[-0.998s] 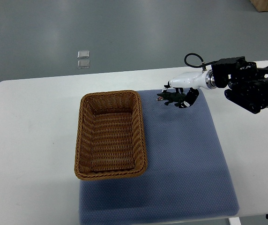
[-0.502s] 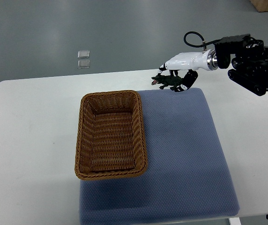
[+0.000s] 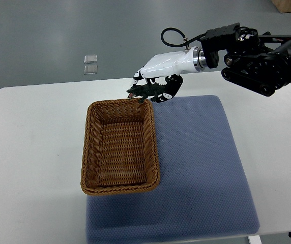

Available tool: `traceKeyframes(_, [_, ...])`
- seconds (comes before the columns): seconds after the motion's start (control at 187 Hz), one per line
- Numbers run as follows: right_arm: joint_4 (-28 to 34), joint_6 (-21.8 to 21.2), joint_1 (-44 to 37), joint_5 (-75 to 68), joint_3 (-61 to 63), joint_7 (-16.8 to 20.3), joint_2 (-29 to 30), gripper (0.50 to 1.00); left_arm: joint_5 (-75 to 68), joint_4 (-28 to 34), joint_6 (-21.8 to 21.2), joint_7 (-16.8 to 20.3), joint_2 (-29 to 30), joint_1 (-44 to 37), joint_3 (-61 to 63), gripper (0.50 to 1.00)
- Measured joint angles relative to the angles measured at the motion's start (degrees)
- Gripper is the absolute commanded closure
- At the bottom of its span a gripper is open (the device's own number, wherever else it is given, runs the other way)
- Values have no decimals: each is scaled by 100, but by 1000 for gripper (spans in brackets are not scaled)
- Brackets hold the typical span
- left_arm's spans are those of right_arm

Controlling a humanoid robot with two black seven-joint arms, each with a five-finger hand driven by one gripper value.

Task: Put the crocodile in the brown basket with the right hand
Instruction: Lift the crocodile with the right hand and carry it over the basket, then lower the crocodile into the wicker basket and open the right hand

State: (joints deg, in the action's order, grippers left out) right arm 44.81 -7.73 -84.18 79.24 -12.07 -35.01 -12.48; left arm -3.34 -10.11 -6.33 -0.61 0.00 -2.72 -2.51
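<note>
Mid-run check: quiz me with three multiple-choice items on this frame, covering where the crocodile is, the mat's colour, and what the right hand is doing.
1. Where is the crocodile?
A. Held up at the far right corner of the basket
B. Lying on the basket floor
C. On the bare table at the left

2. What colour is the mat?
A. Red
B. Green
C. Blue-grey

3. What state is the right hand in?
A. Open and empty
B. Shut on the crocodile
C. Resting flat on the mat

Answers:
1. A: the toy hangs from the hand at that corner of the rim, and the basket is empty.
2. C: the mat's dotted surface is blue-grey.
3. B: the fingers curl around the toy's body.
</note>
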Motion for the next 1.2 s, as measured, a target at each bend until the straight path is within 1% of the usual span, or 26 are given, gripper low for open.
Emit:
traceKeyframes(0.278, [106, 33, 9, 344, -58, 0, 633, 979, 0, 0, 0, 0, 0, 0, 0, 500])
traceKeyframes(0.336, [107, 78, 43, 394, -63, 0, 756, 973, 0, 0, 0, 0, 0, 0, 0, 500])
traceKeyframes(0.39, [107, 115, 75, 409, -72, 0, 867, 955, 0, 0, 0, 0, 0, -1, 1, 500])
traceKeyframes(0.4, [107, 121, 80, 411, -74, 0, 887, 948, 0, 0, 0, 0, 0, -1, 1, 500])
traceKeyframes(0.416, [107, 130, 87, 414, -76, 0, 914, 926, 0, 0, 0, 1, 0, 0, 0, 500])
traceKeyframes(0.454, [105, 149, 108, 422, -86, 0, 975, 906, 0, 0, 0, 2, 0, -1, 0, 500])
traceKeyframes(0.48, [95, 159, 133, 427, -101, 0, 1013, 875, 0, 0, 0, 3, 0, 0, 0, 500])
traceKeyframes(0.486, [93, 160, 138, 428, -105, 0, 1019, 875, 0, 0, 0, 3, 0, 0, 0, 500])
traceKeyframes(0.491, [91, 161, 143, 428, -108, 0, 1025, 861, 0, 0, 0, 3, 0, 0, 1, 500])
traceKeyframes(0.496, [89, 163, 148, 429, -112, 0, 1030, 861, 0, 0, 0, 3, 0, 0, 0, 500])
traceKeyframes(0.507, [84, 165, 158, 430, -120, 0, 1041, 842, 0, 0, 0, 3, 0, 0, 0, 500])
traceKeyframes(0.566, [58, 189, 212, 433, -158, 1, 1093, 791, 0, 0, 0, 3, 0, 0, 0, 500])
traceKeyframes(0.582, [52, 198, 225, 434, -165, 1, 1105, 763, 0, 0, 0, 3, 0, 0, 0, 500])
traceKeyframes(0.587, [51, 201, 230, 434, -167, 1, 1109, 762, 0, 0, 0, 3, 0, 0, 0, 500])
traceKeyframes(0.592, [49, 204, 234, 435, -169, 1, 1112, 746, 0, 0, 0, 3, 0, 0, 0, 500])
traceKeyframes(0.598, [48, 207, 238, 435, -171, 1, 1116, 746, 0, 0, 0, 3, 0, 0, 0, 500])
traceKeyframes(0.614, [43, 218, 257, 435, -178, 1, 1129, 724, 0, 0, 0, 3, 0, 0, 0, 500])
traceKeyframes(0.672, [25, 237, 328, 435, -202, 1, 1160, 687, 0, 0, 0, 3, 0, 0, 0, 500])
traceKeyframes(0.678, [23, 238, 334, 435, -205, 2, 1161, 675, 0, 0, 0, 3, 0, 0, 0, 500])
traceKeyframes(0.704, [16, 244, 366, 435, -217, 7, 1168, 654, 0, 0, 0, 3, 0, 0, 0, 500])
traceKeyframes(0.71, [14, 245, 373, 435, -219, 8, 1169, 642, 0, 0, 0, 3, 0, 0, 0, 500])
traceKeyframes(0.758, [7, 251, 422, 435, -233, 21, 1175, 628, 0, 0, 0, 3, 0, 0, 0, 500])
traceKeyframes(0.785, [4, 253, 437, 435, -235, 25, 1175, 605, 0, 0, 0, 3, 0, 0, 0, 500])
traceKeyframes(0.977, [-6, 254, 471, 419, -240, 37, 1163, 589, 0, 0, 0, 1, 0, 0, 0, 500])
traceKeyframes(1.201, [-9, 247, 451, 333, -147, 39, 1074, 589, 0, 0, 0, 1, 0, 0, 0, 500])
